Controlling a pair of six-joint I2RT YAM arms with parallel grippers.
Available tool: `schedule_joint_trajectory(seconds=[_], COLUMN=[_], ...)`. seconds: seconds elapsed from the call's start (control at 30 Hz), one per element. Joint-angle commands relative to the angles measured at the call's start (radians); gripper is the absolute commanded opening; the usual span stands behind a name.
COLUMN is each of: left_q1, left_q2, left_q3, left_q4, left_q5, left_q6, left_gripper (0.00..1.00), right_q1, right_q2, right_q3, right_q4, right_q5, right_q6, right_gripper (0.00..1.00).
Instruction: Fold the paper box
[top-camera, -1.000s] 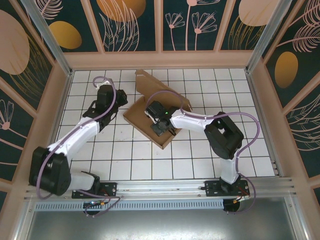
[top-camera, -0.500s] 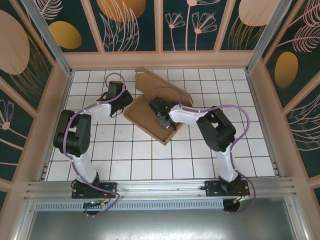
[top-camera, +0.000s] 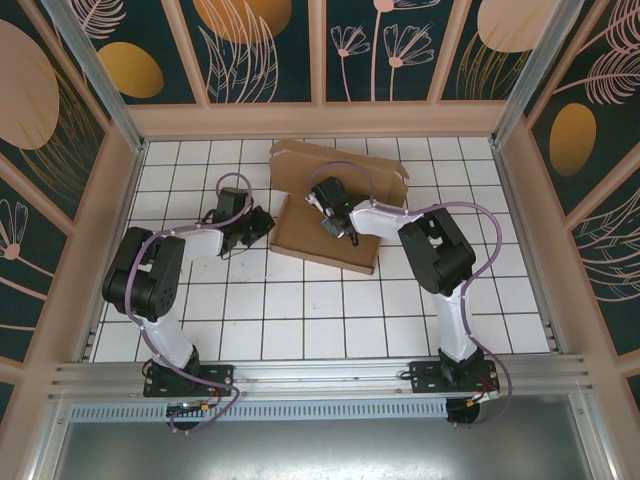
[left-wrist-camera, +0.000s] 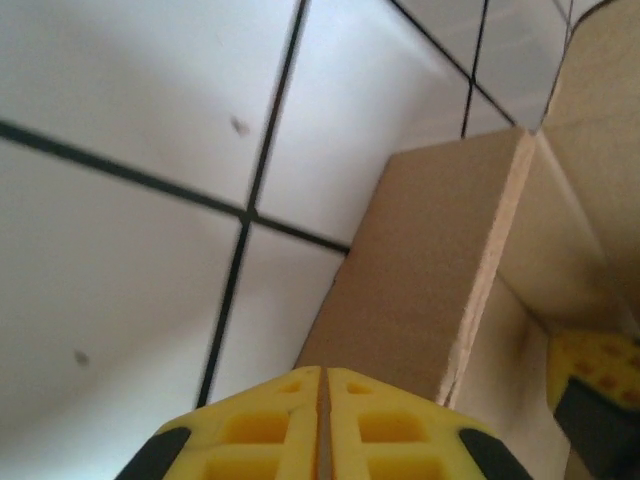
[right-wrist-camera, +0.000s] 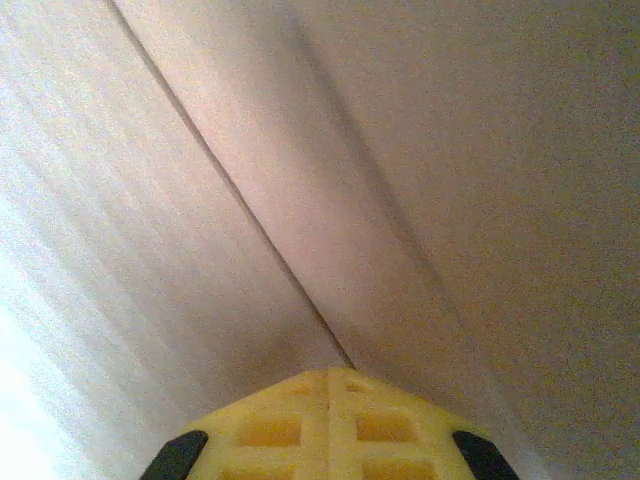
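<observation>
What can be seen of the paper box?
The paper box is plain brown cardboard, half folded, lying on the tiled table. Its base lies flat; the long rear flap stands raised and a short left flap stands upright. The shut right pincer points down inside by a crease; the slightly open left pincer sits at the left flap.

No text, label, brand mark or number can be read in any view. The paper box (top-camera: 310, 240) shows plain brown cardboard, and the wall panels (top-camera: 262, 55) along the far edge of the tiled table carry drawn leaves, flowers and orange discs rather than lettering.
</observation>
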Motion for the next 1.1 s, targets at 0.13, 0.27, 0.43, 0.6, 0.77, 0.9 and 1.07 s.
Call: schedule_joint_trajectory(seconds=[0.13,0.27,0.43,0.6,0.77,0.9,1.07], left_q1=[-0.024,-0.028,-0.084,-0.150,-0.159,-0.171,-0.186], left_q2=[-0.204,-0.225,-0.117,0.027,0.080,0.101,0.131], left_q3=[-0.015,0.067,0.238,0.378,0.396,0.392,0.402], left_q4=[-0.161,-0.246,-0.375,-0.490,-0.515,-0.509,-0.505], left_q5=[-0.202,-0.260,-0.236,-0.278,-0.356,-0.395,-0.376], left_q6=[0.079,0.206,0.331,0.415,0.420,0.421,0.417], left_gripper=[0.30,0.35,0.36,0.41,0.43,0.45,0.45], right_q1=[0.008,0.006,0.002,-0.032,-0.119,-0.130,-0.190], right_q2=[-0.158,-0.281,-0.401,-0.503,-0.540,-0.545,-0.511], right_q3=[-0.013,-0.088,-0.179,-0.292,-0.383,-0.426,-0.457], right_q4=[0.099,0.074,-0.038,-0.102,-0.131,-0.123,-0.107], right_q5=[-0.045,-0.013,0.025,0.025,0.007,-0.006,-0.033], right_q6=[0.041,0.193,0.441,0.642,0.767,0.783,0.789], right_gripper=[0.07,0.22,0.41,0.53,0.58,0.58,0.58])
